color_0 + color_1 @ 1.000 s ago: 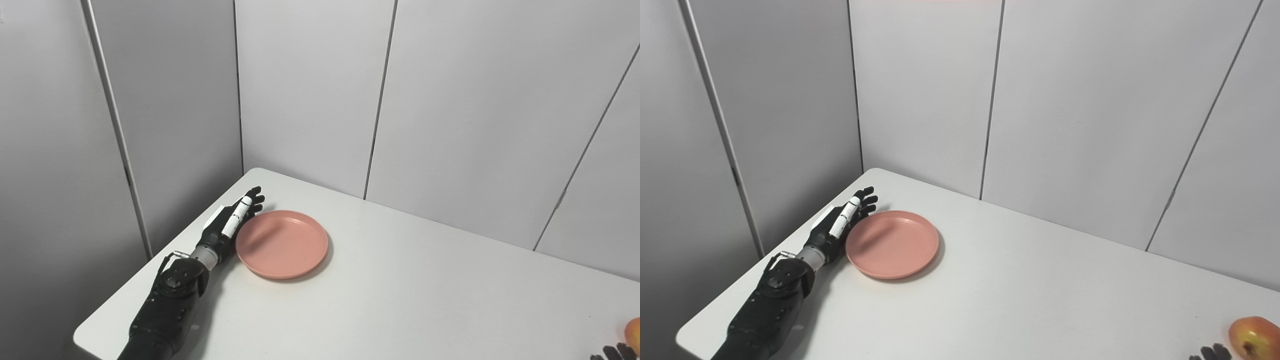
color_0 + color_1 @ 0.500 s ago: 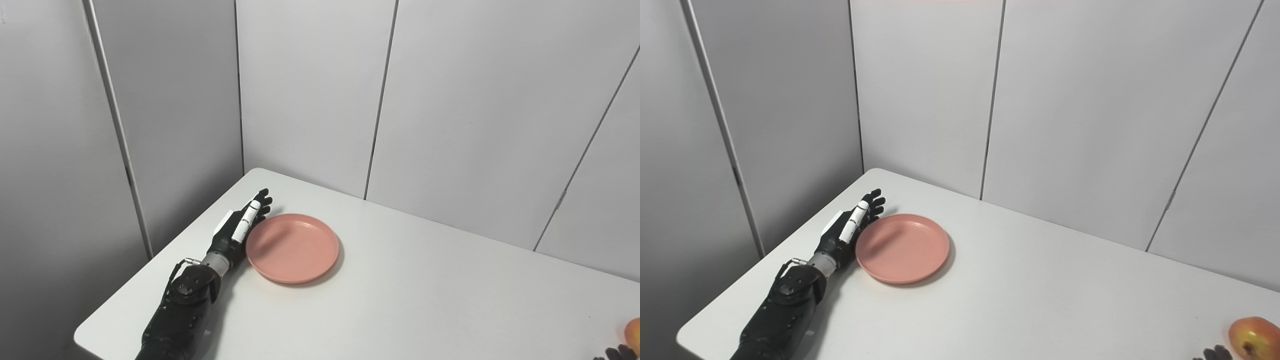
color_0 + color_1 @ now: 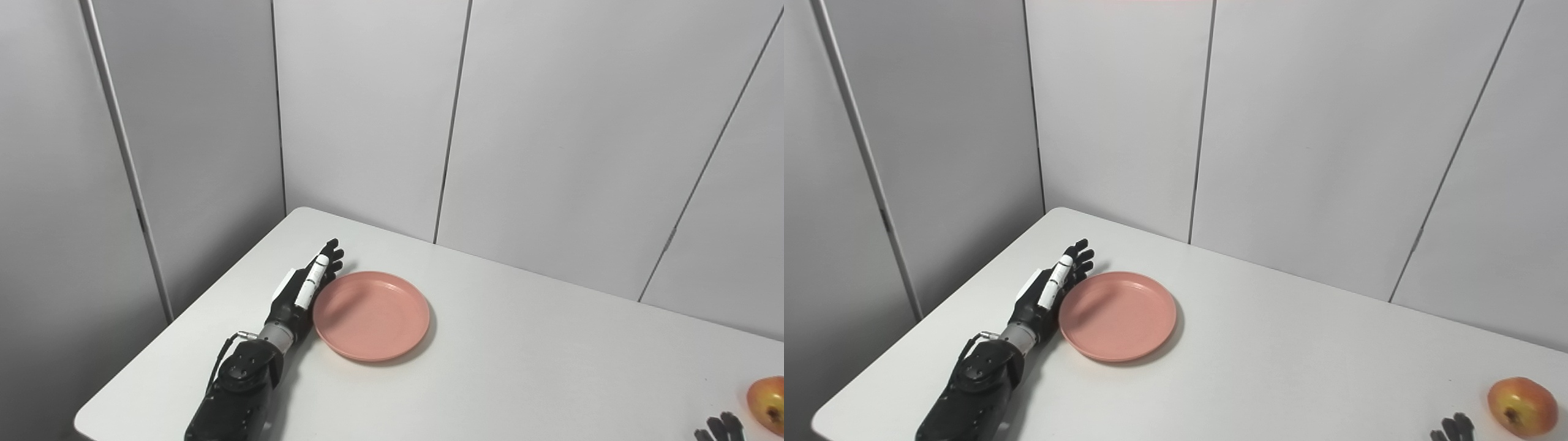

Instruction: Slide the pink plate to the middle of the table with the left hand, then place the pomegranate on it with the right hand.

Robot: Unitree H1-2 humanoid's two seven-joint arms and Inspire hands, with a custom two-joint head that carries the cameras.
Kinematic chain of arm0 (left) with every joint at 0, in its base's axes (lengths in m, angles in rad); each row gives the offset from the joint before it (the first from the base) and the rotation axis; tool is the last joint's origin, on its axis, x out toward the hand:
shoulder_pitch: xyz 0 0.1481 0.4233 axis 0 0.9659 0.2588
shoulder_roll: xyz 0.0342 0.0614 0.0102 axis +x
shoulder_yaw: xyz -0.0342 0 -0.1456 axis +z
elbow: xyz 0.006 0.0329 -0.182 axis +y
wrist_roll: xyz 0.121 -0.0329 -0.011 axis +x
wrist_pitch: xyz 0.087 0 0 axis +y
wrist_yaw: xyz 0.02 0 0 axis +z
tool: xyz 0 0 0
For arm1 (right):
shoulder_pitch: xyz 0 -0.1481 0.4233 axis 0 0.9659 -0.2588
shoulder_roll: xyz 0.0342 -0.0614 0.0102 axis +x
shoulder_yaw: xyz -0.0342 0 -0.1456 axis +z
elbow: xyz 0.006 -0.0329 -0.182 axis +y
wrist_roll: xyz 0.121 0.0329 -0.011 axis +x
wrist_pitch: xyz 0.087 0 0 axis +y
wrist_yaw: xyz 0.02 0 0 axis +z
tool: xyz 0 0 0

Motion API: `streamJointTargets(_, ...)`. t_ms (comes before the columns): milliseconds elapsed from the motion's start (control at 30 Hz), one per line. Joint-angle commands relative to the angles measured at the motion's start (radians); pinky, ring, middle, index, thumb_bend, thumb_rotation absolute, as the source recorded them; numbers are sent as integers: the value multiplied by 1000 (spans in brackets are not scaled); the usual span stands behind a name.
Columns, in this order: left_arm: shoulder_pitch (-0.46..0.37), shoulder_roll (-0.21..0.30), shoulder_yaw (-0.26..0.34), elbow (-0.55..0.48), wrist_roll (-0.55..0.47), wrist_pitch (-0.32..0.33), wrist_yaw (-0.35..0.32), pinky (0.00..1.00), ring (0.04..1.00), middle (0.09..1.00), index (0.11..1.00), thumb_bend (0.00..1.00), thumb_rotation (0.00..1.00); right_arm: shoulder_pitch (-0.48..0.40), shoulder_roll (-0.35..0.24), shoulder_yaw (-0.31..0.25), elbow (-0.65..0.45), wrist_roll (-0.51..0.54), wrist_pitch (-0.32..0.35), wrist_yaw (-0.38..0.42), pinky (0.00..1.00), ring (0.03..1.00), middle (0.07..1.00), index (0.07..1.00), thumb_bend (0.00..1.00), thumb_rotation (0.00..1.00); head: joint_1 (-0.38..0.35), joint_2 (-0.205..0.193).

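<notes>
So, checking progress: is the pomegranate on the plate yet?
No, the pomegranate sits far right on the table, apart from the plate.

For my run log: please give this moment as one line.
step: slide plate | left hand: open, flat against plate left rim | pomegranate: on table, right | right hand: beside it, mostly out of frame

Plate [image 3: 1118, 315] on the table [image 3: 1274, 367], toward its left rear corner. Left hand [image 3: 1050, 294] flat against plate's left rim. Pomegranate [image 3: 1521, 407] far right, near front edge, well apart from plate. Right hand's fingertips [image 3: 1453, 427] just left of pomegranate.
</notes>
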Motion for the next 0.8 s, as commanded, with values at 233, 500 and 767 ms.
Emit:
streamJointTargets(233,1,-36,-1,-157,-14,131,38,996,972,962,966,541,1000,-42,24,5,50,-13,-48,-3,1000,1000,1000,1000,709,920,-121,40)
streamJointTargets(500,18,-60,-4,-224,-21,190,36,1000,978,969,968,557,1000,-48,46,25,26,-62,-34,-23,1000,1000,1000,1000,693,936,-271,84)
streamJointTargets(767,40,-74,-21,-259,-36,214,11,1000,996,988,988,576,1000,-56,79,50,-4,-110,0,-56,1000,1000,1000,1000,629,967,-414,109)
